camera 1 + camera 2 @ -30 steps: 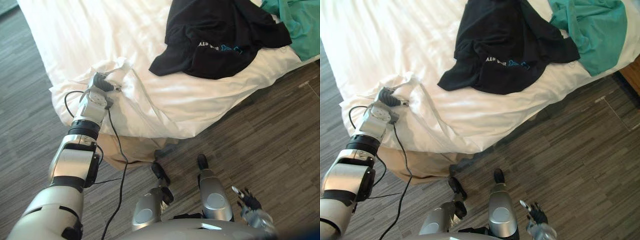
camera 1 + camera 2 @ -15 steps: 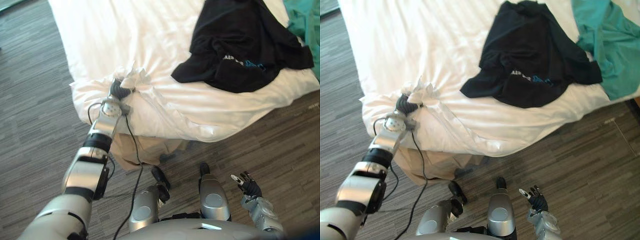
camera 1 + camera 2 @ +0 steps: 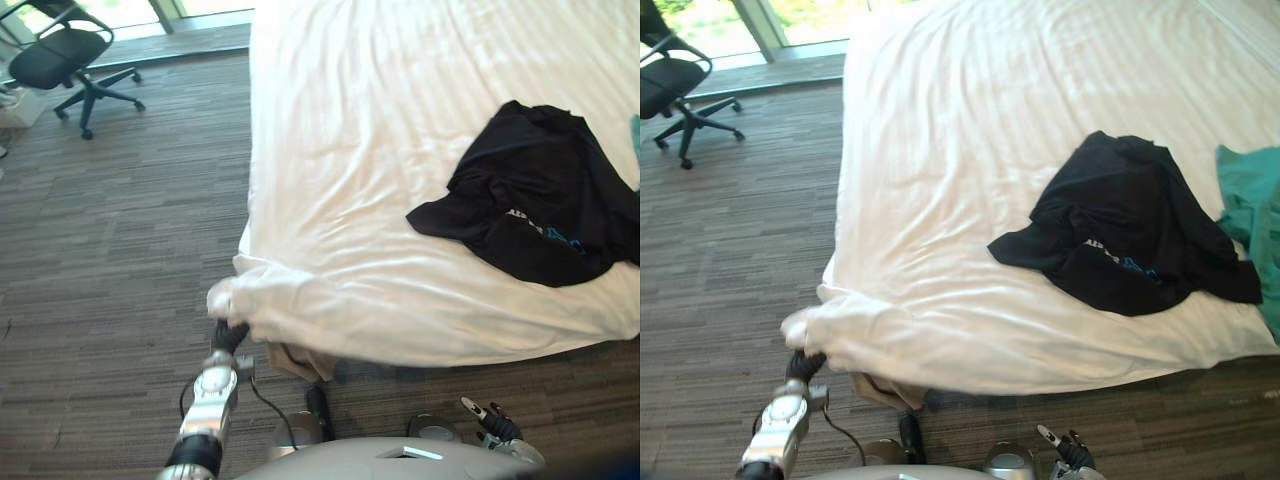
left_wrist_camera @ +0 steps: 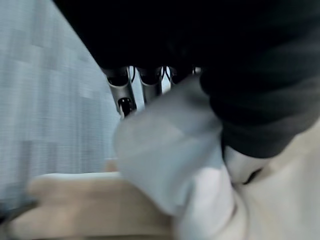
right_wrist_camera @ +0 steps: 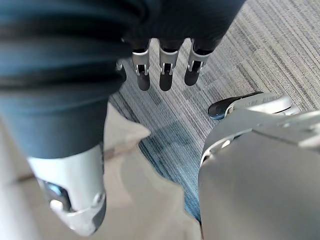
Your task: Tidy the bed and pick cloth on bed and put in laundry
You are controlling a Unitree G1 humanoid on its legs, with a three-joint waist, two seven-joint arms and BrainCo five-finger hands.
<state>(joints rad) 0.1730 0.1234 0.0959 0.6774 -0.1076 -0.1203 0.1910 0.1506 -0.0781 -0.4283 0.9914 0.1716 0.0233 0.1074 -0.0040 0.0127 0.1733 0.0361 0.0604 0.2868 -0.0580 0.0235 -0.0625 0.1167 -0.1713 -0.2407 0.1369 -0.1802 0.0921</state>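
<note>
A white sheet (image 3: 400, 120) covers the bed. Its near left corner (image 3: 228, 298) is bunched and hangs off the bed's corner. My left hand (image 3: 229, 336) sits just below that bunch, shut on the sheet corner; in the left wrist view the white cloth (image 4: 170, 145) fills the grip under the curled fingers (image 4: 122, 87). A crumpled black shirt (image 3: 1130, 240) lies on the bed's right side. A teal cloth (image 3: 1252, 225) lies beside it at the right edge. My right hand (image 3: 1064, 449) hangs low over the floor, its fingers (image 5: 161, 65) straight, holding nothing.
A black office chair (image 3: 62, 55) stands on the grey wood-pattern floor (image 3: 110, 260) at the far left, by the windows. The beige bed base (image 3: 300, 362) shows under the sheet at the near corner. Open floor runs along the bed's left side.
The whole picture has shifted with the camera. My left hand, still holding the sheet corner, has gone from on top of the bed to just off its corner, and the sheet lies flatter.
</note>
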